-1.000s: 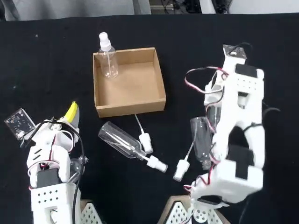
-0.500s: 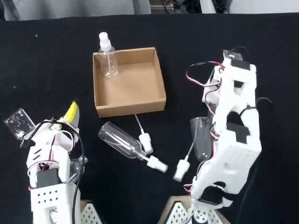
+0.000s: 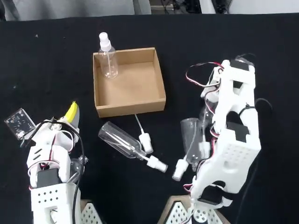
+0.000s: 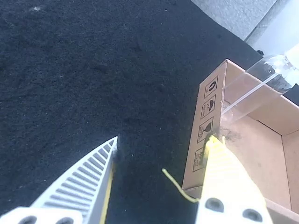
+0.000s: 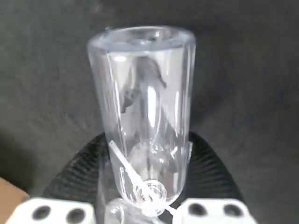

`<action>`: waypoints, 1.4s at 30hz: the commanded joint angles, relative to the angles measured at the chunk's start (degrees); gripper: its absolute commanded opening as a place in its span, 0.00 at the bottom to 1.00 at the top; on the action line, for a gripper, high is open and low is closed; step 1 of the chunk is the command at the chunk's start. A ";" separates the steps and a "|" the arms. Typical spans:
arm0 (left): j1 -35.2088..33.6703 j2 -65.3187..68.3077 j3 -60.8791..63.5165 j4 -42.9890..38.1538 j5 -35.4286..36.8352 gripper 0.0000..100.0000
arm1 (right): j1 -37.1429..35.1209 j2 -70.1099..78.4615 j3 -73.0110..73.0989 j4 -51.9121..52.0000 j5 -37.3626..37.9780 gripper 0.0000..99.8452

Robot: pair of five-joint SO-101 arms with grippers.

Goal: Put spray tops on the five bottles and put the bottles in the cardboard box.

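Fingers point(image 5: 74, 177) of your right gripper point(image 5: 145, 137) clamp a clear bottle point(image 5: 142, 93) (4 o'clock from the cardboard box point(image 3: 131, 106)). Your left gripper point(image 4: 163, 142) gapes empty at the box's 8 o'clock; 1 capped bottle point(image 3: 108, 60) sits in its 11 o'clock corner.

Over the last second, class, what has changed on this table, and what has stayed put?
The right arm lowered toward the table, and the clear bottle gripped by the right gripper shifted sideways toward the table's middle. The left gripper, the cardboard box, the capped bottle standing in its corner and the lying bottle stayed as they were.
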 commanded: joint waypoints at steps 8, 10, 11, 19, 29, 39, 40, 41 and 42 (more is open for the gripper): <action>-0.57 -0.70 -0.40 -0.26 0.18 0.28 | 0.79 -1.01 -3.74 1.58 -20.40 0.08; -0.57 -0.70 -0.40 -0.26 0.18 0.28 | 0.70 -1.01 -4.00 3.34 -23.21 0.08; -0.57 -0.70 -0.40 -0.26 0.18 0.28 | 0.70 -1.01 -4.53 4.48 -24.79 0.08; -0.57 -0.70 -0.40 -0.26 0.18 0.28 | -0.26 -1.01 -11.38 18.11 -35.43 0.08; -0.57 -0.70 -0.40 -0.26 0.18 0.28 | -2.02 -0.57 -12.79 20.92 -35.69 0.09; -0.57 -0.70 -0.40 -0.26 0.18 0.28 | -4.31 -0.57 -12.62 21.01 -35.52 0.40; -0.57 -0.70 -0.40 -0.26 0.18 0.28 | -4.57 -0.92 -12.62 21.01 -35.52 0.41; -0.57 -0.70 -0.40 -0.26 0.18 0.28 | -4.84 -1.01 -12.79 21.01 -35.52 0.41; -0.57 -0.70 -0.40 -0.26 0.18 0.28 | -4.92 -1.01 -13.05 21.10 -35.52 0.41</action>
